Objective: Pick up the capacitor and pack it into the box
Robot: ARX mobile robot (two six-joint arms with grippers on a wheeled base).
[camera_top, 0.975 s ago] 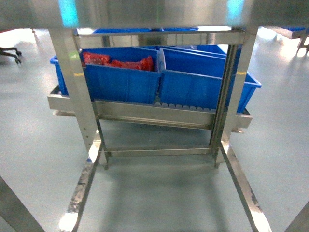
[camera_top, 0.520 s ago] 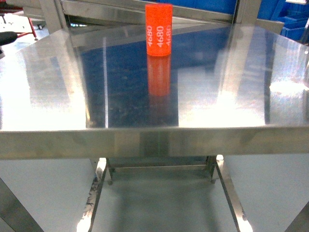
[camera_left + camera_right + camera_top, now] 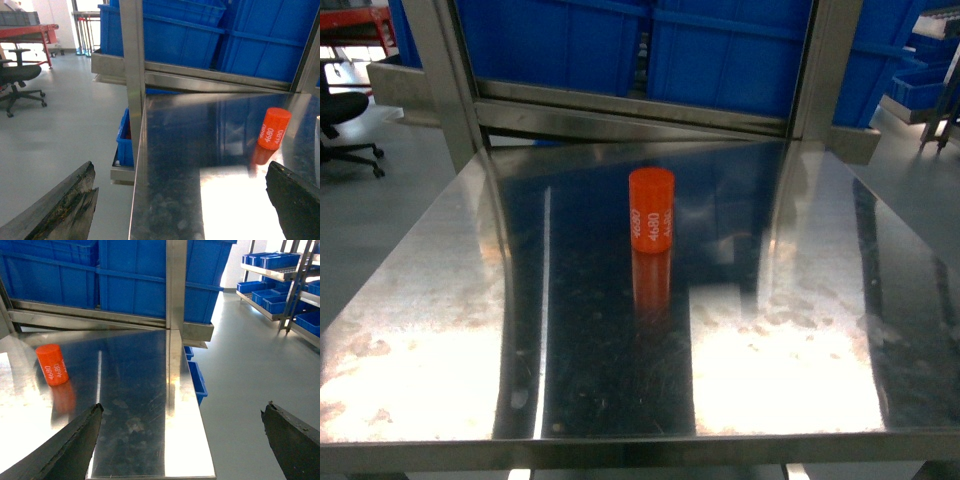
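1. The capacitor (image 3: 651,207) is an orange cylinder marked "4680". It stands upright near the middle of the steel table (image 3: 440,300), apart from every edge, so either arm could approach it

2. The left gripper (image 3: 180,200) is spread wide. Its two dark fingers frame the lower corners of the left wrist view with nothing between them. The capacitor lies ahead and toward the right finger in that view, well apart from both

3. The right gripper (image 3: 182,440) is likewise spread wide and holds nothing. In the right wrist view the capacitor stands at the far left, beyond the left finger, while the gripper's centre line falls near the table's right edge

4. Neither gripper appears in the head view; both are judged to be held back at the near side of the table, ready for approach

5. The box is not visible in any view, so its position cannot be stated. Blue bins (image 3: 650,50) sit on the metal rack (image 3: 620,115) behind the table

6. Judged stage: start of the pick; no contact with the capacitor is made yet

7. An upright cylinder on polished steel is likely to tip or slide if one finger touches first
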